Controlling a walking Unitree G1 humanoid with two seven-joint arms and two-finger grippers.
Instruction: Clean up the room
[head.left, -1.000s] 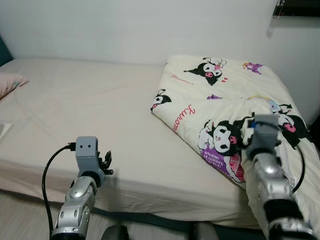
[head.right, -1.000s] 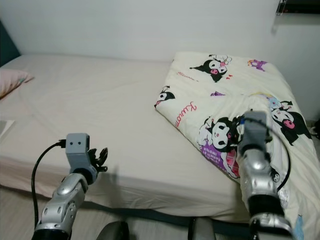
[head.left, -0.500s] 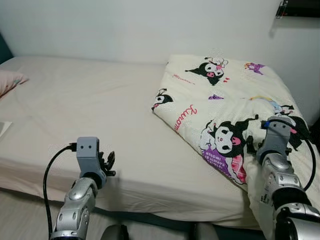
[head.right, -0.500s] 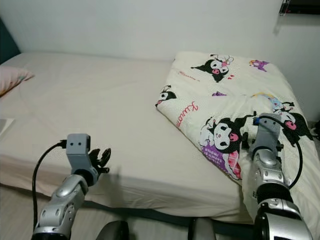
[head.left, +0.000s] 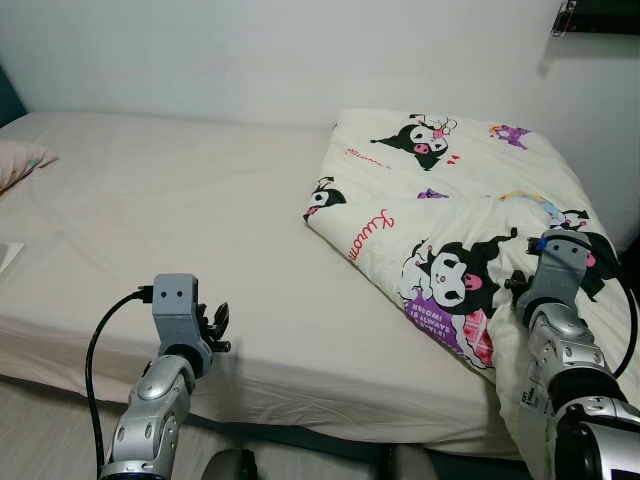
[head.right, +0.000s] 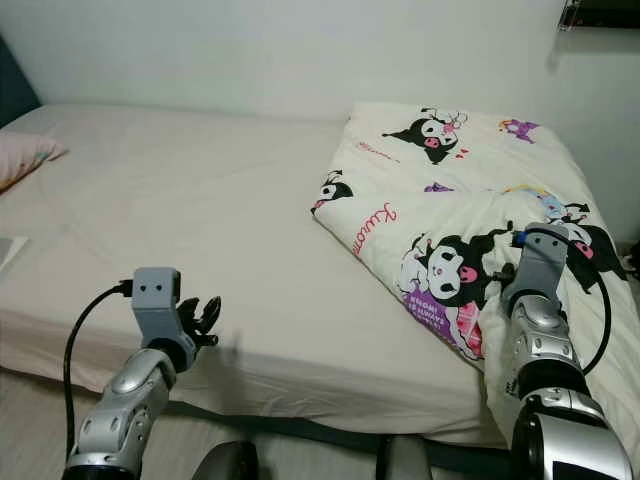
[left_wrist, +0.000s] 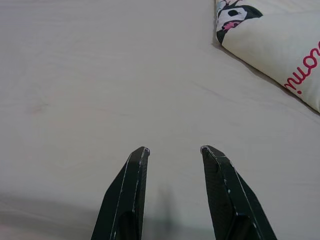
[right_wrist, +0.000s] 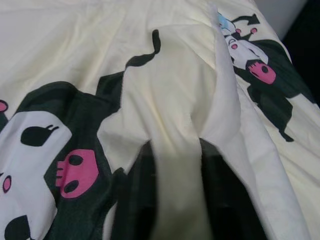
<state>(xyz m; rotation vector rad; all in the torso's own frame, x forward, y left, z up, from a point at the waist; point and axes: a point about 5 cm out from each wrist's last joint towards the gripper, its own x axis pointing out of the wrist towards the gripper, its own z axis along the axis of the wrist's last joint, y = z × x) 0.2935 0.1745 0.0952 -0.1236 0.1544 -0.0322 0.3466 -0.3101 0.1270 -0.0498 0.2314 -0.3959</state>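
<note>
My right gripper (right_wrist: 175, 200) sits pressed into the cartoon-print blanket (head.left: 450, 200), fingers (right_wrist: 137, 200) straddling a raised fold of the cloth; the pinch looks made, though I judge that from the wrist view rather than see the tips meet. A second ago this arm was already over the blanket's right side; it has since dipped and moved outward only slightly, and over the last half second it has barely shifted. I read that as the reach being over and the grasp settling. The blanket lies folded back on the right half of the bed (head.left: 180, 200), its near edge spilling over the mattress side by my right arm. My left gripper (left_wrist: 172, 155) hovers low over the bare sheet near the bed's front edge, fingers parted and holding nothing, much where it was. A pink pillow (head.left: 20, 162) rests at far left. Next comes pulling the fold to spread the blanket, I judge.
</note>
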